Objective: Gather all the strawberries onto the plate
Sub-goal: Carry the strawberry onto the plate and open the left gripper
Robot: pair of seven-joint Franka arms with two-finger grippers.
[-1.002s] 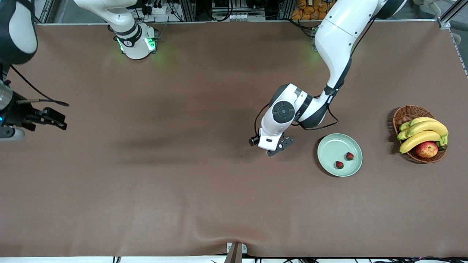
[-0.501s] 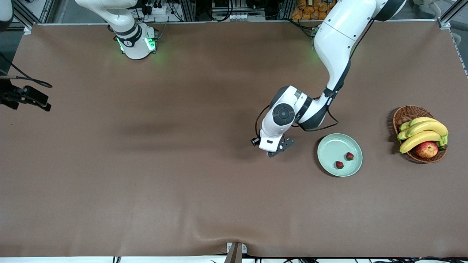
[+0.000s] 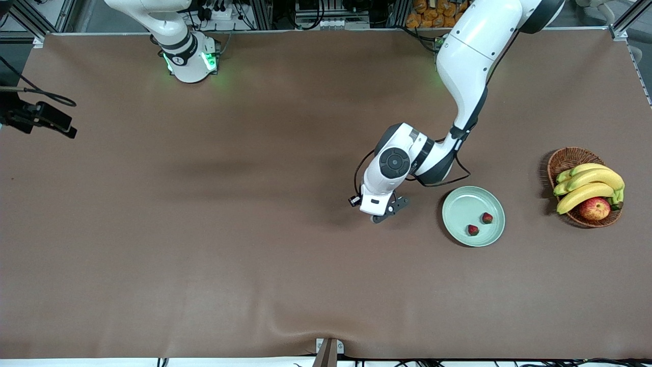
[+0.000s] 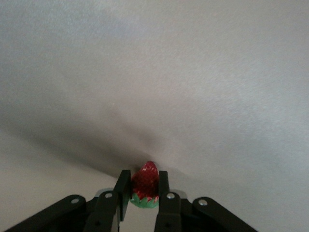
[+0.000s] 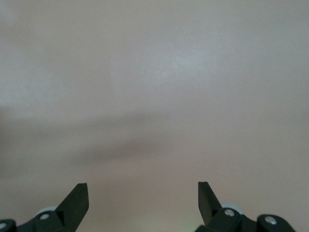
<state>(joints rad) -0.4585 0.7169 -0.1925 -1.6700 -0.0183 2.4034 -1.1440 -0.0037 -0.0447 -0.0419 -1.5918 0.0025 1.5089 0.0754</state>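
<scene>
I have the left claw (image 4: 144, 193) pinching the third strawberry (image 4: 146, 180) between its fingertips, low over the worktop (image 3: 254, 229), at about nine o'clock from the plate (image 3: 461, 204) and about a plate's width from its rim. Two strawberries (image 3: 473, 230) already lie in the plate. My worry is that the berry is tiny and held only at the tips, so it could slip or get crushed on the carry, or bounce out off the glossy rim. The right claw (image 5: 143, 193) waits spread and empty at the right arm's end of the worktop. I can read no writing or labels.
</scene>
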